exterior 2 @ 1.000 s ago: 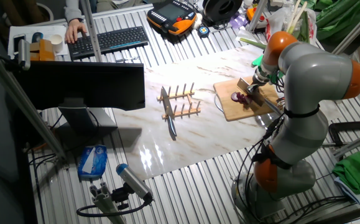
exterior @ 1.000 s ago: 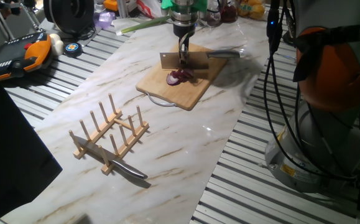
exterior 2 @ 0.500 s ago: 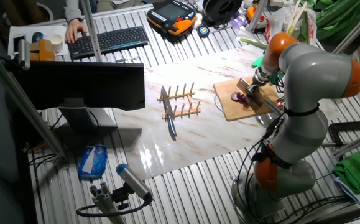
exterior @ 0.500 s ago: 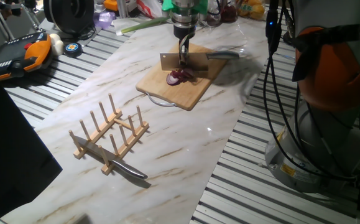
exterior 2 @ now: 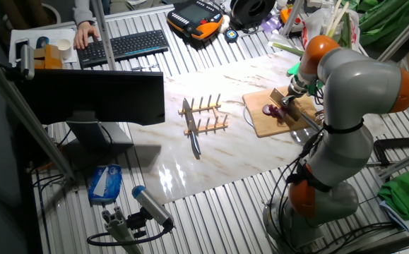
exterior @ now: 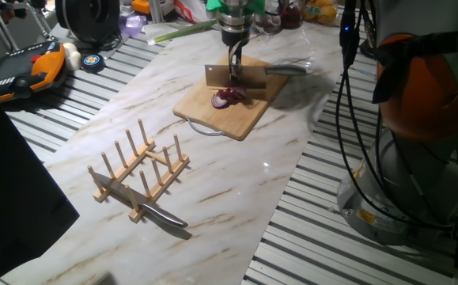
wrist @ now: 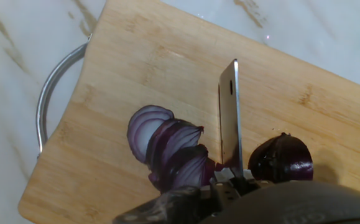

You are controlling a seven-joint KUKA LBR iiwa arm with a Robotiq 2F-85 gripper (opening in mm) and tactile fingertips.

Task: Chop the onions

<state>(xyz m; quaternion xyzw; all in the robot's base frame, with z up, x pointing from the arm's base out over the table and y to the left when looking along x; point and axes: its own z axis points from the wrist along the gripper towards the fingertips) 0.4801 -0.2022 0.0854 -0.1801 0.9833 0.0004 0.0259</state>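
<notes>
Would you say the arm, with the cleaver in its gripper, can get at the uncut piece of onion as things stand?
Probably yes: the cleaver hangs right beside the uncut onion piece, slices on its other side, nothing between.

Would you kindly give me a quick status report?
Gripper shut on cleaver. Onion partly sliced on board, one chunk uncut. Nothing in the way.

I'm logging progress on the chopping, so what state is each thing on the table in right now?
Small dark purple-red onion: partly cut, uncut piece on one side of the blade, slices fanned on the other.
Steel cleaver: gripped, blade edge-down between the pieces.
Hand: shut on the cleaver.
Wooden cutting board: flat under the onion.
Wooden peg rack: upright.
Second steel knife: resting in the rack.
</notes>
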